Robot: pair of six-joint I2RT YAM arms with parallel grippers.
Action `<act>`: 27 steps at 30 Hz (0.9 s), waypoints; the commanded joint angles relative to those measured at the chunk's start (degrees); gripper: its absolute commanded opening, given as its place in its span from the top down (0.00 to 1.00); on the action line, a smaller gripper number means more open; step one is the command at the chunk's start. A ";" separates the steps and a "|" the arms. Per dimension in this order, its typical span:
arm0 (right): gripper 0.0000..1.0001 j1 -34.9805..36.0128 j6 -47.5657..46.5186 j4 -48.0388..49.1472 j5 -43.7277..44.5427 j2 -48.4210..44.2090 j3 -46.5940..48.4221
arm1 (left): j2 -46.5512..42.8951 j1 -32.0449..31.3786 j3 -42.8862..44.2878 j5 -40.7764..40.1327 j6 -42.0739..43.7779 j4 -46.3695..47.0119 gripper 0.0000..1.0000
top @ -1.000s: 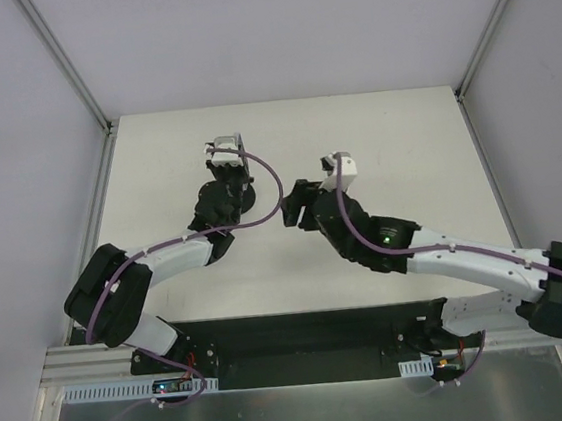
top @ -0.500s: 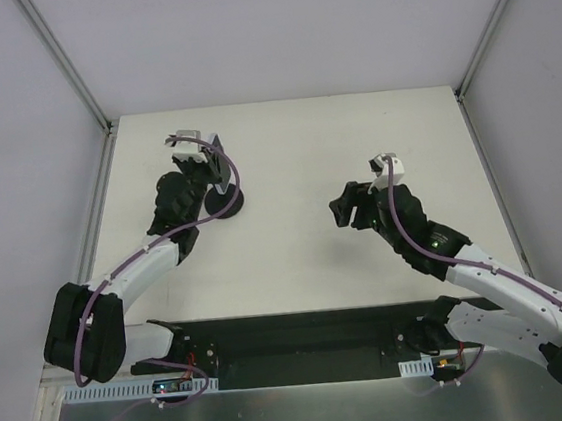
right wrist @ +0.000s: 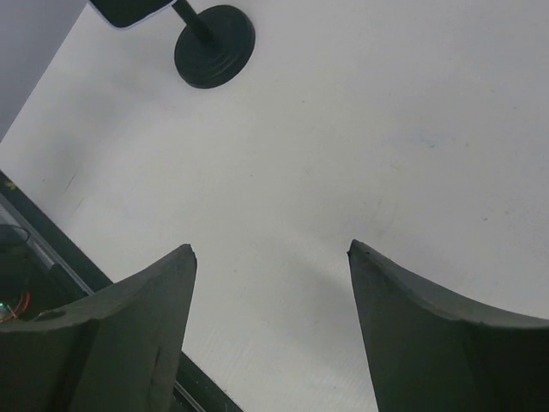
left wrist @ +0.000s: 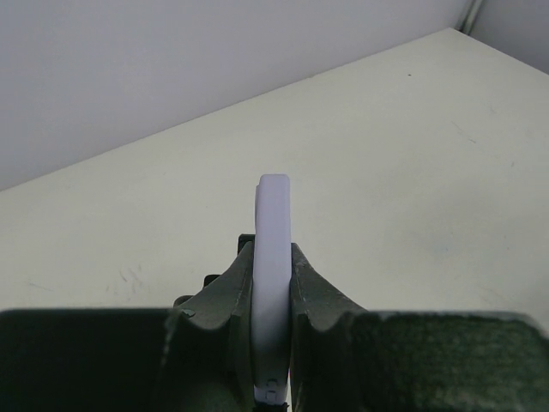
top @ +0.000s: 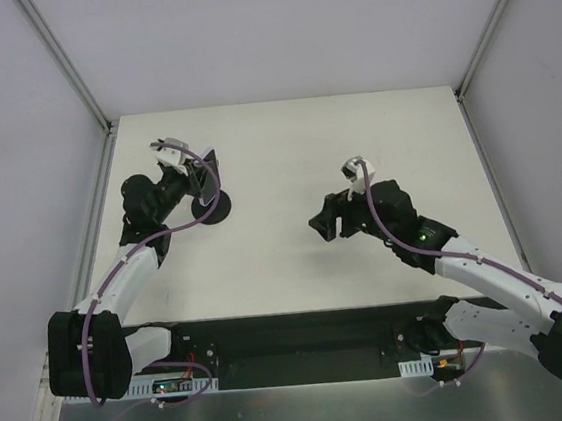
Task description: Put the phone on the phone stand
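The phone (left wrist: 275, 225), clamped edge-on in the left gripper (left wrist: 273, 287) over the phone stand (right wrist: 214, 47) at the table's nine o'clock, could topple if released unseated; the right gripper (right wrist: 271, 249) gapes empty.

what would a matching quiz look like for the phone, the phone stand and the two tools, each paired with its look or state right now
Column one:
1. phone
2. phone stand
3. left tool
4. right tool

Column two:
a. black, round base resting on the table
b. open, holding nothing
c. white edge, pinched from both sides
d. shut on a slim white-edged thing

Pairs: 1-c, 2-a, 3-d, 4-b
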 commanded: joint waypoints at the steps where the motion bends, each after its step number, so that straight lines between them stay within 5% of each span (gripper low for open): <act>1: 0.24 -0.75 -3.47 4.31 -13.76 3.59 3.58 | -1.30 1.18 0.66 16.37 -1.99 -0.57 1.00; 4: 0.08 -0.93 -8.81 6.95 -25.62 7.28 4.72 | -1.04 1.18 1.54 23.77 -5.78 -0.05 1.00; 8: 0.02 -1.19 -15.24 4.06 -31.54 12.91 10.95 | -2.61 -0.13 2.25 34.57 -10.97 1.97 1.00; 15: 0.01 -1.72 -25.00 6.87 -38.56 19.23 16.93 | -2.89 -3.91 4.18 44.61 -11.94 0.92 1.00; 27: 0.06 -1.10 -30.98 13.10 -48.77 30.93 23.53 | -2.89 -9.10 -0.13 47.34 -9.83 4.17 1.00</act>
